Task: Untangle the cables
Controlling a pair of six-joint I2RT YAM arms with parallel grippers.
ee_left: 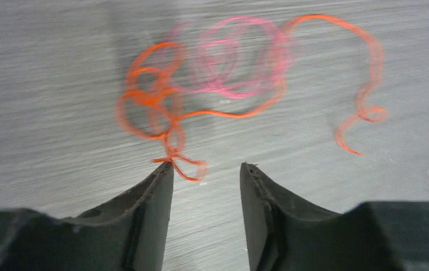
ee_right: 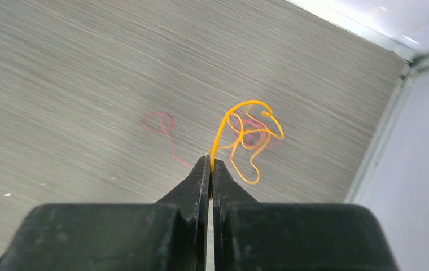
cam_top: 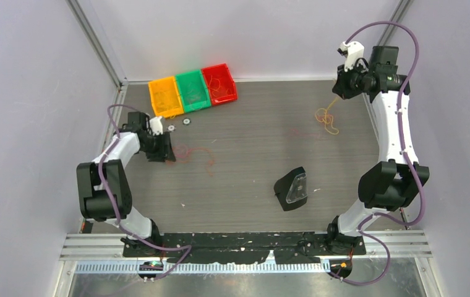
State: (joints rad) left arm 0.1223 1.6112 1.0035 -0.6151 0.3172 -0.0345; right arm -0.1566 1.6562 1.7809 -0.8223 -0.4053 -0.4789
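While my right gripper [ee_right: 210,164] pinches the yellow cable [ee_right: 246,132] at the table's [cam_top: 251,179] far right, my left gripper [ee_left: 206,169] — jaws apart — hovers at the orange-and-pink tangle [ee_left: 201,96], mid-separation — next, I judge, one strand needs a clean pinch.

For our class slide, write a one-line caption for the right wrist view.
Right gripper shut on a yellow cable, its loops above the grey table.
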